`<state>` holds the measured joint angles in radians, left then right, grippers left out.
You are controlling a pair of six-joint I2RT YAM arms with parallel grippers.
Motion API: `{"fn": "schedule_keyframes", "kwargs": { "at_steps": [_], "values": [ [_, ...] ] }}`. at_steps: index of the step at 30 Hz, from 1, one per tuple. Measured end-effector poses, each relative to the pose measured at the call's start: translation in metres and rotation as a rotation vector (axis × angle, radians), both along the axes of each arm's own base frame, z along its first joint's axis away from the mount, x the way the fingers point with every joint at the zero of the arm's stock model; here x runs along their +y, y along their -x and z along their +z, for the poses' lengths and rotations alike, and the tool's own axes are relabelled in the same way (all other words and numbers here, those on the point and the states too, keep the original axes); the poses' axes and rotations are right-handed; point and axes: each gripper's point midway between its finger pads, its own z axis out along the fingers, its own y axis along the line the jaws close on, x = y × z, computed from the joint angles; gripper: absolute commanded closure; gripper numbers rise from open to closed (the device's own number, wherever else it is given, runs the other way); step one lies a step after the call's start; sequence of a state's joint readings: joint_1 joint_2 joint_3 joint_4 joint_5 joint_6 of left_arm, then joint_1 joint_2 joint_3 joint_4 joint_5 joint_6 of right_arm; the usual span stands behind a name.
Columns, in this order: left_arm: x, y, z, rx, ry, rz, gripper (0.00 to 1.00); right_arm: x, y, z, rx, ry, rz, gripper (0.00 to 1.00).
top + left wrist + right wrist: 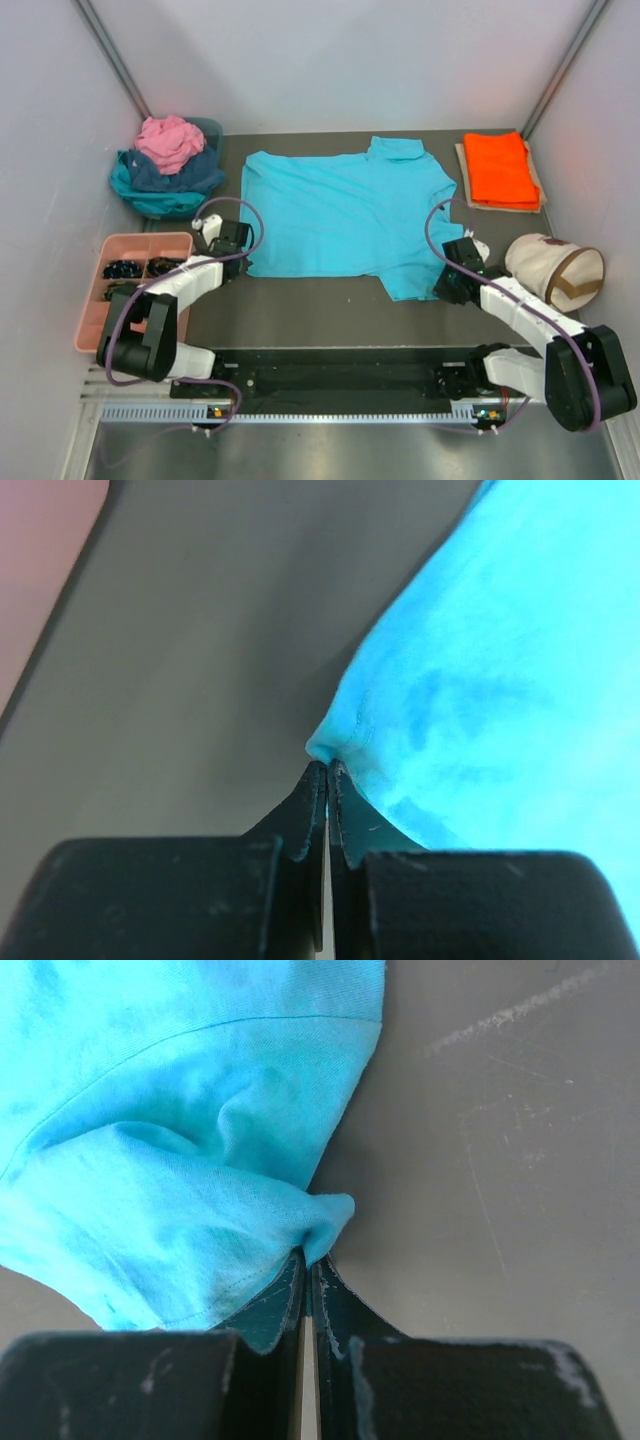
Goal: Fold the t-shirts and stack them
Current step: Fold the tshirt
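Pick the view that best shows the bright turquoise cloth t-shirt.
Top external: the whole bright turquoise cloth t-shirt lies spread flat, collar and full outline visible. The left wrist view shows only a pinched edge at the left gripper; the right wrist view, a bunched corner at the right gripper.

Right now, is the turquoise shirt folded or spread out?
Spread: the turquoise shirt lies flat and wide. The left claw and right claw are each shut on its near edge.
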<state>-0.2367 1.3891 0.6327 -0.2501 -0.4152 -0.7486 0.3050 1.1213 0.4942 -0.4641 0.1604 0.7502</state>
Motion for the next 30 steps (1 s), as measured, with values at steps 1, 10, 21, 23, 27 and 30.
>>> {"fn": "schedule_keyframes", "kwargs": {
  "at_steps": [1,10,21,23,27,30],
  "values": [
    [-0.001,0.0,0.004,-0.002,0.002,-0.006,1.0,0.0,0.0,0.001,-0.003,0.0,0.003,1.0],
    [-0.006,-0.033,0.062,-0.154,0.009,-0.033,1.0,0.008,-0.026,0.046,-0.121,-0.032,0.008,1.0],
    [0.001,-0.048,0.052,-0.128,-0.019,-0.029,1.0,0.011,-0.072,0.082,-0.211,-0.022,-0.007,1.0],
    [0.002,-0.053,0.051,-0.129,-0.023,-0.027,1.0,0.009,-0.08,0.083,-0.214,-0.018,-0.014,1.0],
    [0.007,-0.063,0.051,-0.136,-0.029,-0.018,1.0,0.007,-0.096,0.087,-0.225,-0.01,-0.026,1.0],
    [0.012,-0.073,0.051,-0.148,-0.03,-0.005,1.0,0.005,-0.109,0.091,-0.234,-0.008,-0.038,1.0]
  ]
}}
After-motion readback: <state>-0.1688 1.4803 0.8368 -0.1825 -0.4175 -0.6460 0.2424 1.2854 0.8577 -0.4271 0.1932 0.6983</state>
